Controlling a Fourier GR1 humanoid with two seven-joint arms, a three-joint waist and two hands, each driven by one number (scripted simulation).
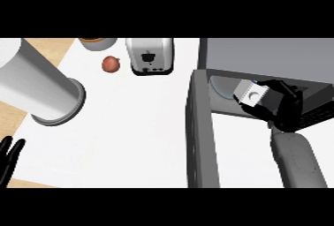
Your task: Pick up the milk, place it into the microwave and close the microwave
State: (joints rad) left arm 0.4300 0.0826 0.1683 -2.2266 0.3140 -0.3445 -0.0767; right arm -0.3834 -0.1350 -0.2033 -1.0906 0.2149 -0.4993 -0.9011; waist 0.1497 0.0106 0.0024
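Note:
The milk (pixel 250 92) is a small white and grey carton, tilted, held inside the open microwave (pixel 274 57) just above its glass turntable (pixel 222 86). My right hand (pixel 280 103) reaches into the cavity with its fingers curled round the carton, hiding part of it. The microwave door (pixel 201 132) stands wide open, swung out toward me at the cavity's left. My left hand (pixel 9 156) rests at the lower left edge of the view, fingers straight and pointing up, holding nothing.
A large white cylinder (pixel 39 86) lies tilted at the left. A toaster (pixel 150 55) stands at the back, with a brown egg-shaped object (pixel 111 64) and a bowl's rim (pixel 98 42) to its left. White counter (pixel 130 132) spreads between them and the door.

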